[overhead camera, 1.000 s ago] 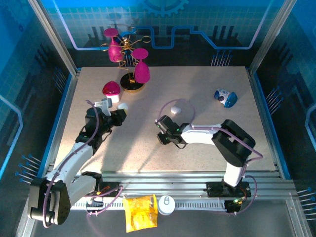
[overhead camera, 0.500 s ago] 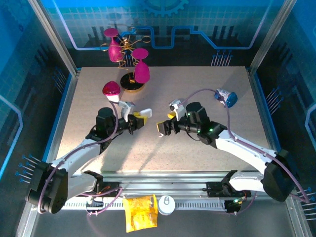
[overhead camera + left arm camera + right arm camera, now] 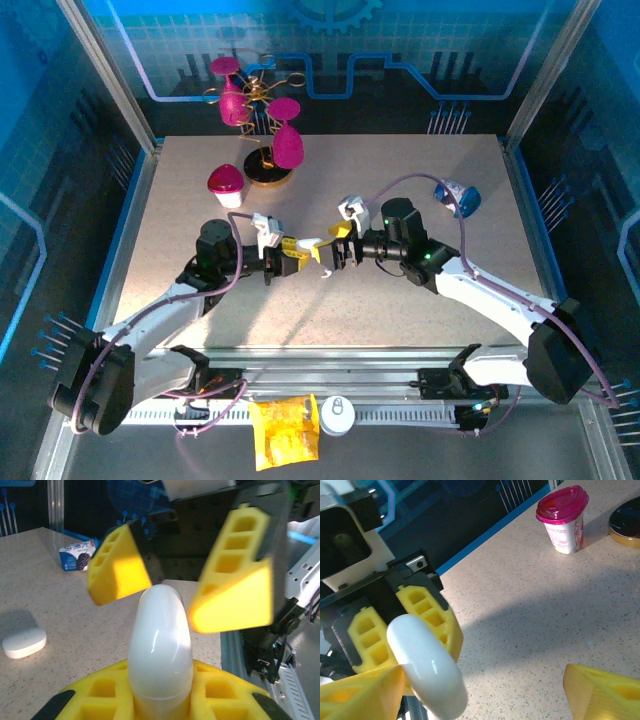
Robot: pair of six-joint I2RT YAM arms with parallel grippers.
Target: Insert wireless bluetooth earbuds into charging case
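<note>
Charging cases, white, pill-shaped: two. First charging case (image 3: 160, 645) is mid-table between the arms, its base pinched by the left gripper (image 3: 293, 250). The right gripper (image 3: 334, 252) faces it, jaws spread near its free end. Second case (image 3: 24, 641) lies flat on the table. Pink-lidded cup (image 3: 226, 184): one, far left. Blue-white packet (image 3: 457, 197): one, far right.
</note>
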